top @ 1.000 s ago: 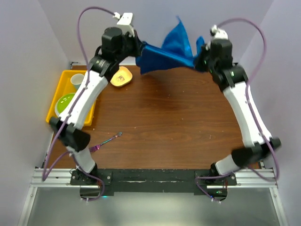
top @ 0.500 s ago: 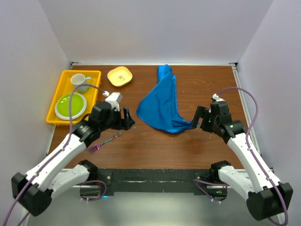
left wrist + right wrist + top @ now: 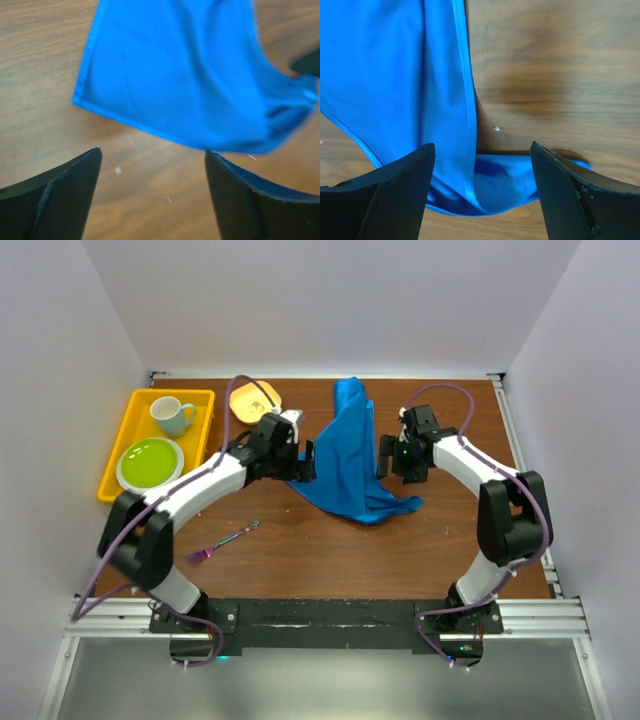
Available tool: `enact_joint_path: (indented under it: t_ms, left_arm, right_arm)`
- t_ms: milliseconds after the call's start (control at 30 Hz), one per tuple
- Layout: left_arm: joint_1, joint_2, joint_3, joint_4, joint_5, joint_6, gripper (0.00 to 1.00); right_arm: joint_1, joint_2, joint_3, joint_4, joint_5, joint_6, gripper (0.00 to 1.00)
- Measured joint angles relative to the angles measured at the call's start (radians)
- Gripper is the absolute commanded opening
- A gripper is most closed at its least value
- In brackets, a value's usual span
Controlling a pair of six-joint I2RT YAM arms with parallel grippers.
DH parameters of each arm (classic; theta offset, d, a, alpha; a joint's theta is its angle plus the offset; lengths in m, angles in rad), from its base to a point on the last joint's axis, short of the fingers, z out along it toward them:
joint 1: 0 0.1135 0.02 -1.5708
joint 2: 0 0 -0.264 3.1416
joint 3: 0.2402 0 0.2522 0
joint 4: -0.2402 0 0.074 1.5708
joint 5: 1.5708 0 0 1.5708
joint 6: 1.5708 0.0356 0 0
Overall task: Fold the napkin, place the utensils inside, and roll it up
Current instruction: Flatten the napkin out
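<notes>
The blue napkin (image 3: 348,462) lies crumpled on the wooden table (image 3: 440,540), narrow at the far end and wide toward the front. My left gripper (image 3: 306,462) stands open at its left edge, over bare wood just short of the napkin's corner (image 3: 190,75). At the right edge my right gripper (image 3: 384,458) is open too, with a folded hem of the napkin (image 3: 395,75) lying below and between its fingers. Neither holds the cloth. The utensil (image 3: 228,539), a slim purple-pink piece, rests on the table at the front left, apart from both grippers.
A yellow tray (image 3: 203,440) at the back left holds a pale cup (image 3: 172,415) and a green plate (image 3: 150,462). A small yellow bowl (image 3: 255,400) sits behind my left arm. White walls close in the table on three sides.
A second ago both grippers held the napkin stretched high at the back. They let it go, it dropped onto the table, and both open grippers now flank it.
</notes>
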Motion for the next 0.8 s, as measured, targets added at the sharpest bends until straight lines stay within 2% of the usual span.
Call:
enact_joint_path:
  t_ms: [67,167,367,500,533,667,733,767,800]
  left_arm:
    - [0.0,0.115,0.059,-0.017,-0.034,0.037,1.0]
    - [0.0,0.193,0.081,-0.043,-0.102,0.091,1.0]
    - [0.0,0.224,0.063,-0.027,-0.185,0.143,1.0]
    - [0.003,0.237,0.046,0.0,-0.202,0.158,0.95]
    - [0.006,0.248,0.046,0.009,-0.2,0.158,0.93]
    - [0.036,0.308,0.044,0.048,-0.186,0.157,0.73]
    - [0.056,0.333,0.043,0.056,-0.174,0.153,0.65]
    - [0.064,0.336,0.042,0.064,-0.17,0.156,0.53]
    - [0.071,0.335,0.042,0.076,-0.161,0.154,0.46]
  right_arm:
    - [0.0,0.032,-0.002,-0.001,-0.041,-0.008,0.8]
    - [0.0,0.057,-0.018,0.027,-0.121,-0.012,0.75]
    - [0.002,0.076,-0.051,0.08,-0.174,-0.019,0.63]
    - [0.002,0.076,-0.084,0.113,-0.186,-0.016,0.48]
    - [0.002,0.076,-0.091,0.119,-0.187,-0.016,0.37]
    - [0.002,0.083,-0.113,0.153,-0.198,-0.009,0.13]
    - [0.002,0.087,-0.129,0.174,-0.199,-0.004,0.06]
    - [0.002,0.087,-0.138,0.18,-0.199,0.002,0.0]
    - [0.002,0.087,-0.146,0.185,-0.198,0.006,0.0]
